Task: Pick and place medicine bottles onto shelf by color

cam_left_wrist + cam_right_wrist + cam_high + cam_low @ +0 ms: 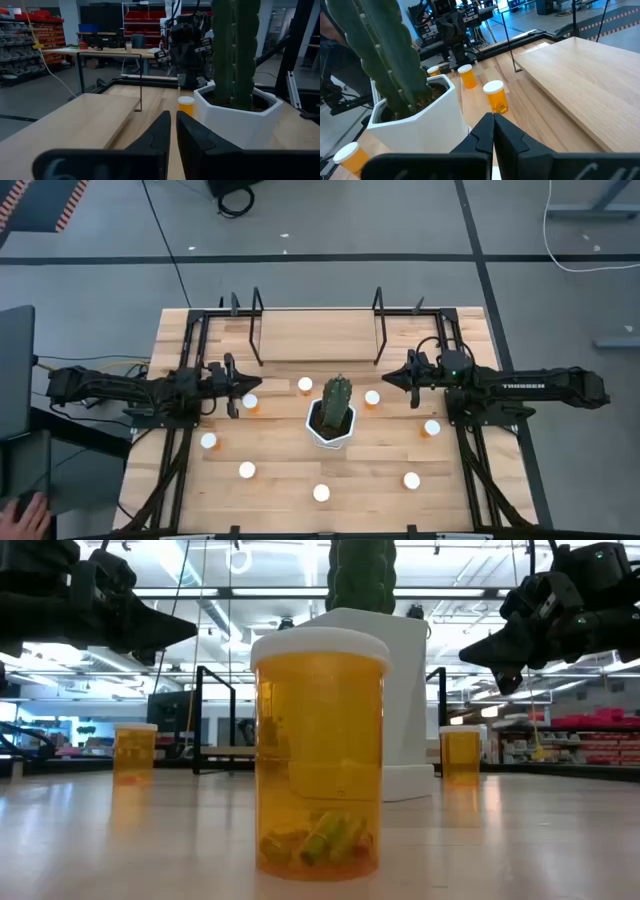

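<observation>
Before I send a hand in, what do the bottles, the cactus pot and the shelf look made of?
Medicine bottle: translucent orange plastic by the look, since the contents show through; its white cap looks like smooth matte plastic. Cactus pot: white, faceted and matte, either ceramic or plastic; I cannot tell which. Shelf: pale wood board with visible grain, held on thin black rods, probably metal.

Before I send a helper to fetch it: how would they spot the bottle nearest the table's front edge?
Find the cactus in its white pot mid-table. Go straight from it to the front edge, away from the shelf. That bottle stands alone, with the others farther back and off to either side.
</observation>
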You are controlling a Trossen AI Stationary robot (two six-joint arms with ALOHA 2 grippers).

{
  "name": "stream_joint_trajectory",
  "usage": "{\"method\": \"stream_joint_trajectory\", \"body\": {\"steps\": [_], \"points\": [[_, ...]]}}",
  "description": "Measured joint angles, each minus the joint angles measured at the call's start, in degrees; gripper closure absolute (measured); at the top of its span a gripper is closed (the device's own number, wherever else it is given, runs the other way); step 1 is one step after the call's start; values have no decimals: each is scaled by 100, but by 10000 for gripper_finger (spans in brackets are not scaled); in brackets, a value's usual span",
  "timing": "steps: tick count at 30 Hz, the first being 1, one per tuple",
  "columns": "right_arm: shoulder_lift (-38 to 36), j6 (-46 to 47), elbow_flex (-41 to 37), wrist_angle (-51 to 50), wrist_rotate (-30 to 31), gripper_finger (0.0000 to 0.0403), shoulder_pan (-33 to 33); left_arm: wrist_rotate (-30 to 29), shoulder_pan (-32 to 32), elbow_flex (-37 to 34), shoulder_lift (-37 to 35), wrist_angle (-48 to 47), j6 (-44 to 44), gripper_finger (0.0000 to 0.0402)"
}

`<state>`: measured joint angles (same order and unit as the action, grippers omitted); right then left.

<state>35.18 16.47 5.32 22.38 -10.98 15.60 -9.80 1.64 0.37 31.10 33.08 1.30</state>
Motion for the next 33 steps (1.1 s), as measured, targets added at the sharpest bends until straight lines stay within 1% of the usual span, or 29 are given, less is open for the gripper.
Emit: {"method": "stream_joint_trajectory", "body": {"steps": [8,16,26,33], "points": [[-2,0,1,0,-2,387,1,0,-1,-1,-1,-2,0,371],[-2,0,0,-1,0,387,2,0,1,1,-1,-2,2,363],[-2,0,0,1,0,387,2,-1,1,1,-1,-2,0,371],[0,0,1,1,-1,387,2,0,1,-1,-1,0,0,364]]}}
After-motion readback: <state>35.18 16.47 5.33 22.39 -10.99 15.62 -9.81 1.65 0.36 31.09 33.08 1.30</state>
